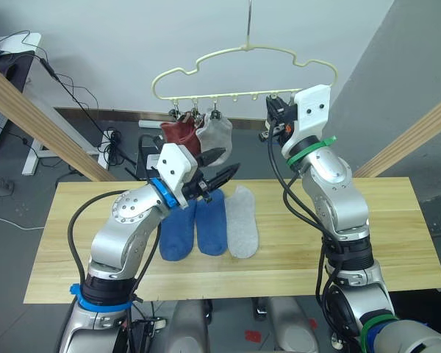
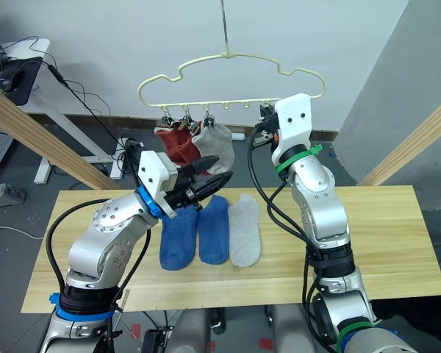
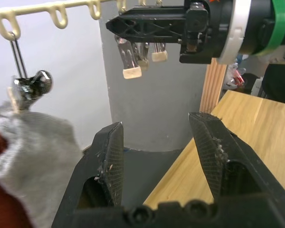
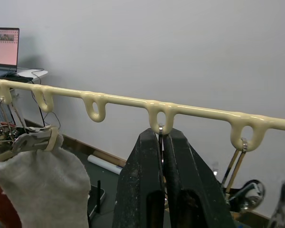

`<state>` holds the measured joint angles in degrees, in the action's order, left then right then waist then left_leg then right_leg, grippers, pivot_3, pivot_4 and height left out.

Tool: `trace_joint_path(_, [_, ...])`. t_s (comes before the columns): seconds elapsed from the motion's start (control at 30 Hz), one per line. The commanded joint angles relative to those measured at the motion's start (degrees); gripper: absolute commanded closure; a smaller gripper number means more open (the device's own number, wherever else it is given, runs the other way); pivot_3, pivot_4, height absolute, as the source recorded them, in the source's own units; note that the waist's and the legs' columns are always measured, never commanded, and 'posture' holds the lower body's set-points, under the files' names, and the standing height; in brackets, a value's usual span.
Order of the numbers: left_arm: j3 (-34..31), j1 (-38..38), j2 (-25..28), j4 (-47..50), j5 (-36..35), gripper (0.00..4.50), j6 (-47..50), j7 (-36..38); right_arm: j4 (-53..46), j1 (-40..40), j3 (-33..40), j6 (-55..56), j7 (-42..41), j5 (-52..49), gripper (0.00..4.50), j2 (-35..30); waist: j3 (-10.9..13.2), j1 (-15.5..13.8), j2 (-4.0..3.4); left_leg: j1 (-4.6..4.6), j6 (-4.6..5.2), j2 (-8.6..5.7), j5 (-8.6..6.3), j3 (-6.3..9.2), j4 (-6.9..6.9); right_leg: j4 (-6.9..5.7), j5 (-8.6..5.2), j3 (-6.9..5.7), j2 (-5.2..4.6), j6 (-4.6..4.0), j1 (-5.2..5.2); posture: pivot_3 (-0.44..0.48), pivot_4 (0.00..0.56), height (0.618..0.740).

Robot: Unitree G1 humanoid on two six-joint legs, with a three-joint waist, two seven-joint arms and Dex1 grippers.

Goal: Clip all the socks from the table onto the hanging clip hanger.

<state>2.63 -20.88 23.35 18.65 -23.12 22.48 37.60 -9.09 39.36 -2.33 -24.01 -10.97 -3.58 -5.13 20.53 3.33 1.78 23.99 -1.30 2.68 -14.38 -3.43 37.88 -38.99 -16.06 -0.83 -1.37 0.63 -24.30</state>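
The bench (image 1: 367, 220) lies below both tools, with two blue socks (image 1: 195, 228) and one grey sock (image 1: 242, 220) flat on it under the left tool (image 1: 222, 168), whose fingers stand open and empty. Above, the clip hanger (image 1: 242, 73) carries two red socks (image 1: 182, 134) and a grey sock (image 1: 217, 132) just beyond the left tool. The right tool (image 4: 162, 156) is pinched shut on a clip's wire (image 4: 160, 130) at the hanger's bar.
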Motion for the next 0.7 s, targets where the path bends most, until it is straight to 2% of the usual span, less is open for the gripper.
trace_joint_path(0.03, [4.0, 3.3, -0.5, 2.1, 4.7, 1.9, -0.1, -3.1, -1.6, 0.8, 0.4, 1.6, 0.1, -0.6, 4.49, 0.1, 0.0, 0.0, 0.0, 0.0, 0.0, 0.0, 0.0, 0.0, 0.0, 0.0, 0.0, 0.0, 0.0, 0.0, 0.0, -0.114, 0.35, 0.74])
trace_joint_path(0.13, [7.8, 5.5, -2.2, 0.2, 9.0, 1.2, 0.9, -6.9, -1.8, 0.8, 0.6, 1.4, 0.0, -0.7, 4.5, -0.1, 0.0, 0.0, 0.0, 0.01, 0.01, 0.0, 0.0, 0.01, 0.0, 0.01, 0.0, 0.0, 0.0, 0.0, 0.0, -0.113, 0.356, 0.74])
trace_joint_path(0.27, [12.6, 5.9, -10.4, -8.2, 15.8, 0.03, 2.0, -16.4, -1.8, 0.9, 0.5, 1.0, -0.1, -0.7, 4.5, -0.2, 0.0, 0.0, -0.01, 0.01, 0.06, -0.01, -0.03, 0.01, 0.04, -0.03, 0.01, 0.0, -0.01, -0.01, 0.0, -0.125, 0.362, 0.74])
trace_joint_path(0.47, [15.1, 3.4, -18.7, -19.9, 21.0, 0.03, 3.3, -23.0, -2.6, 0.5, 0.3, 0.0, -0.5, -0.8, 4.5, -0.4, 0.0, 0.1, 0.0, 0.02, 0.23, 0.0, -0.12, 0.01, 0.02, -0.03, 0.01, -0.01, -0.01, -0.02, -0.02, -0.144, 0.371, 0.74])
trace_joint_path(0.7, [13.8, 0.3, -22.5, -27.5, 23.2, 0.03, 2.3, -26.1, -3.6, 0.0, 0.0, -1.2, -0.5, -1.1, 4.5, -0.5, 0.0, 0.2, 0.0, 0.02, 0.24, 0.0, -0.13, 0.0, 0.03, -0.03, 0.01, -0.01, -0.01, -0.02, -0.01, -0.158, 0.381, 0.74])
